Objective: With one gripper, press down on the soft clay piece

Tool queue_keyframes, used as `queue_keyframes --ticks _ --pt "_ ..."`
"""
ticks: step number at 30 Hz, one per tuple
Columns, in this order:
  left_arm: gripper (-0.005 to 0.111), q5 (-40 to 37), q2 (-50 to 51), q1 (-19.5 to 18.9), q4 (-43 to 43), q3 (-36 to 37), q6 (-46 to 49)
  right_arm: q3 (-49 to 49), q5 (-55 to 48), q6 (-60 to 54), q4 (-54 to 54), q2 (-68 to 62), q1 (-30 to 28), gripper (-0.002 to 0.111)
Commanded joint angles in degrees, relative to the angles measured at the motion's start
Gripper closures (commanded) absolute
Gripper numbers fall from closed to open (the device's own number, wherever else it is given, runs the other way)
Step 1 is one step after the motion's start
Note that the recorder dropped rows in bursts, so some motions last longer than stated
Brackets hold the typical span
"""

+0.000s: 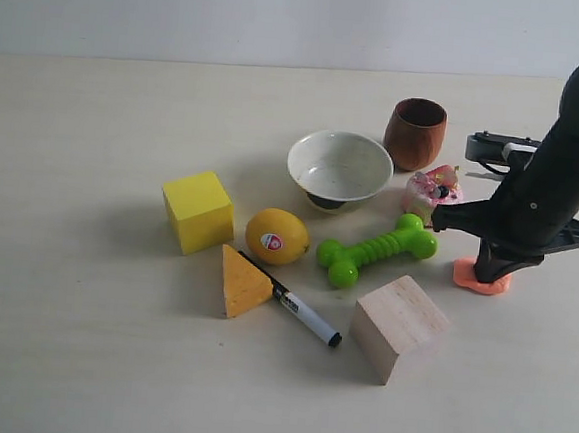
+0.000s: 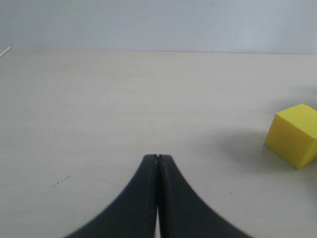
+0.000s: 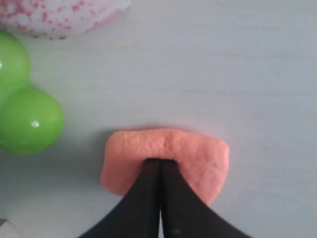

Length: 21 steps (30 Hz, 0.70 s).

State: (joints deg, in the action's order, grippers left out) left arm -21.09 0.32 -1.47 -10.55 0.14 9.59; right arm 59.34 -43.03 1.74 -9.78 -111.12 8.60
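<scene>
Right gripper [image 3: 159, 161]: black arm end, dark fingers pressed together, pinching nothing. The tips stand nose-down on item 1.

1. Soft clay piece [image 3: 198, 153]: salmon-orange matte lump, flattish, lying on the pale table [image 1: 78, 360] directly beneath the fingertips and touching them. The tips meet its near half, and the rest spreads beyond them.
2. Green ribbed rubber bone toy [image 3: 29, 121]: just beside the clay, apart from it.
3. Pink-and-white round doughnut-like toy [image 3: 59, 15]: a little farther off, past the bone's knob.
4. Pale wooden cube [image 1: 399, 325]: near, on the bone's side of the gripper.
5. Brown wooden cup [image 1: 415, 132] and white ceramic bowl [image 1: 340, 166]: farther.
6. Yellow lemon [image 1: 277, 236], orange-yellow wedge [image 1: 242, 283], black-and-white marker [image 1: 297, 307], yellow cube [image 1: 199, 210]: well apart, farthest.

Left gripper [image 2: 157, 157]: fingers pressed together, empty, over bare table, the yellow cube off to one side.

Step in hand, as judged: the press itself, with contact made and the clay looking squashed.
Next move, as judged: push straight down with the fingers kept together, without sliding sideways, then lift vertically, since soft putty may cling to the tips.
</scene>
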Motion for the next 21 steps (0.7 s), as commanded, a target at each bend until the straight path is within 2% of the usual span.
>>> queue_keyframes --ticks 1,11,21 --pt "0.107 0.48 -0.32 0.27 -0.2 -0.14 -0.11 -1.23 -0.38 -0.46 -0.78 2.46 0.38 0.108" --pt "0.107 0.48 -0.32 0.27 -0.2 -0.14 -0.11 -1.23 -0.28 -1.74 -2.21 7.69 0.38 0.108" --pt "0.107 0.48 -0.32 0.27 -0.2 -0.14 -0.11 -1.23 1.26 -3.22 -3.09 3.36 0.38 0.108"
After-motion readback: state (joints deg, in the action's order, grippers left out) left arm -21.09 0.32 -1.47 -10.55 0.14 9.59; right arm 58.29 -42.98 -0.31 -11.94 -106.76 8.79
